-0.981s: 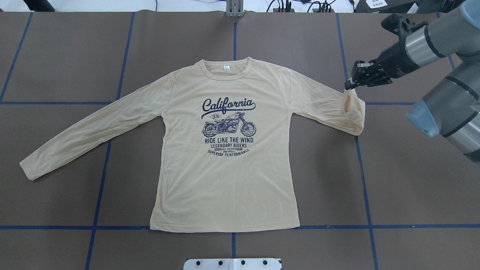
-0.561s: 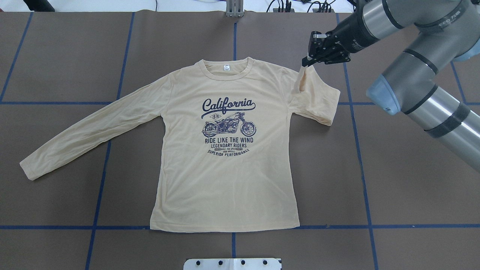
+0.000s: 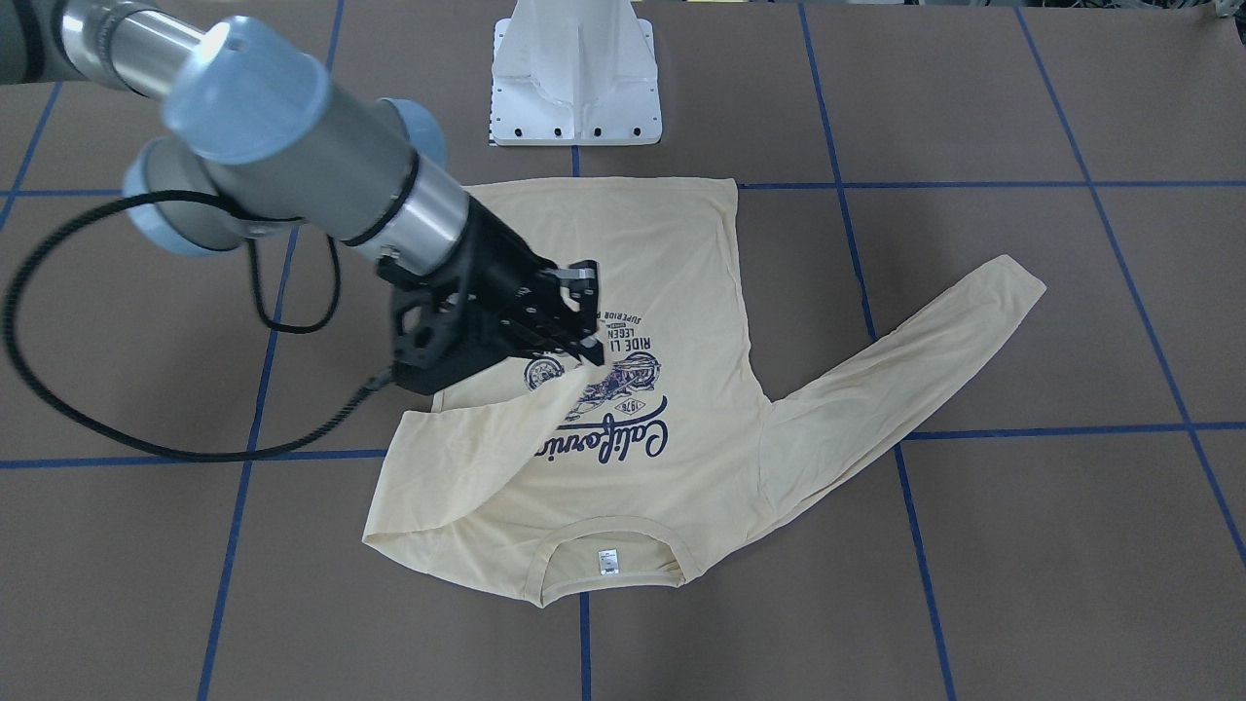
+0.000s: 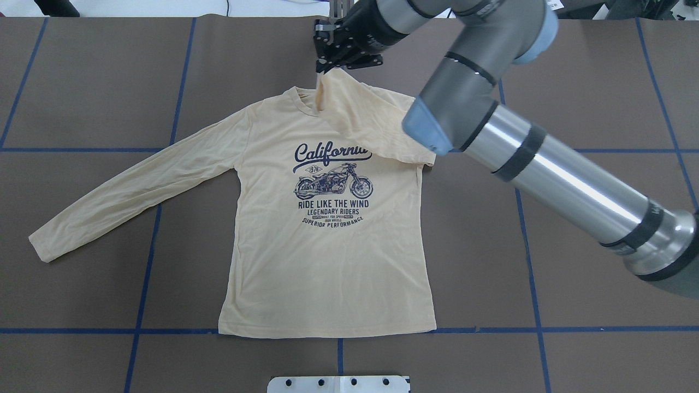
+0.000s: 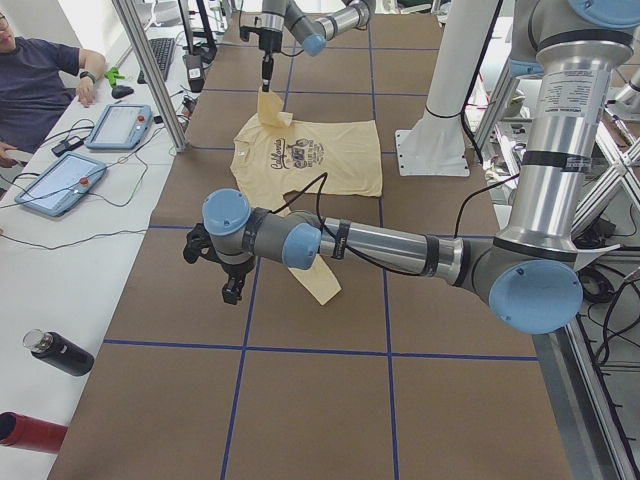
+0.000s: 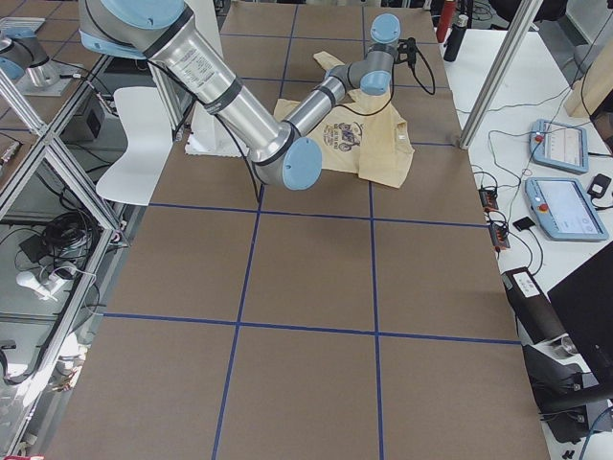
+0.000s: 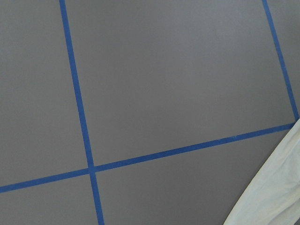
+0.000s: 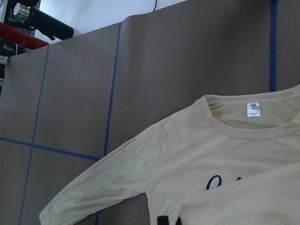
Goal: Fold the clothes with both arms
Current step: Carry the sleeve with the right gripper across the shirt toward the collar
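The clothes, a cream long-sleeved shirt [image 4: 327, 262] with a navy "California" motorcycle print, lie face up and flat on the brown table. My right gripper [image 4: 322, 68] is shut on the cuff of the shirt's left sleeve [image 4: 360, 120] and holds it raised above the collar, so the sleeve drapes across the upper chest and hides the end of the print. In the front-facing view that gripper [image 3: 584, 350] hangs over the print. The other sleeve [image 4: 136, 185] lies stretched out. My left gripper [image 5: 232, 293] hovers off the table past that sleeve's cuff; I cannot tell whether it is open or shut.
Blue tape lines [image 4: 147, 256] divide the brown table cover. The white pedestal base [image 3: 574, 88] stands just behind the shirt's hem. In the exterior left view a seated person [image 5: 40, 80], tablets [image 5: 50, 185] and bottles [image 5: 60, 352] are on the side bench.
My right gripper has carried the sleeve cuff leftward from the table's right side to above the collar. The sleeve now folds over the chest. The rest of the shirt has not moved.
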{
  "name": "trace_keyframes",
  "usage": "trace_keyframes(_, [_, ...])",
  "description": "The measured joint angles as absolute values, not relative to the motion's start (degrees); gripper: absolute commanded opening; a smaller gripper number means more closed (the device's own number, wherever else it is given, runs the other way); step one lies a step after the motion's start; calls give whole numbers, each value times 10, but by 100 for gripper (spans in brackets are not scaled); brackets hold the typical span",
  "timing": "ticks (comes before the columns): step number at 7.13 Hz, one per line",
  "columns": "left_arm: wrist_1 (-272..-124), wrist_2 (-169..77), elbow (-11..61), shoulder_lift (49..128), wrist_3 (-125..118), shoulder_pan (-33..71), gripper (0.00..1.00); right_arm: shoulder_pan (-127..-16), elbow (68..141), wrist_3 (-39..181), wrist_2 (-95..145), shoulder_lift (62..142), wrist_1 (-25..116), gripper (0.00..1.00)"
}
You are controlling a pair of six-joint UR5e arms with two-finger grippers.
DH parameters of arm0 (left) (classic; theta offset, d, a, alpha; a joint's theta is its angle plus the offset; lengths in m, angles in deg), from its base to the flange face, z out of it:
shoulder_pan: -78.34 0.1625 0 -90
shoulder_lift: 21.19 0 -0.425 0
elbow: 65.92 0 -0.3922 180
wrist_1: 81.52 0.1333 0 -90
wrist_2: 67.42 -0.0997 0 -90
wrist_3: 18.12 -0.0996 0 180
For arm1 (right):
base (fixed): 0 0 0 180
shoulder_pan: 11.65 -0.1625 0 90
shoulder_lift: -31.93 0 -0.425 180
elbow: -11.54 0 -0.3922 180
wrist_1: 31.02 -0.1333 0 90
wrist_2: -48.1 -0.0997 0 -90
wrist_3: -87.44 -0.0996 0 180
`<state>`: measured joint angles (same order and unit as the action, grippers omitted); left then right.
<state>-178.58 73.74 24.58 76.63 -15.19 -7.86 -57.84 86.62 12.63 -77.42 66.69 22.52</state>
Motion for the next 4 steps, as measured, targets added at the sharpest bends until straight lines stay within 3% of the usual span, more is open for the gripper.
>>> trace_keyframes(4, [-1788, 738, 229, 769, -153, -79, 99, -511, 737, 131, -662, 597, 224, 0])
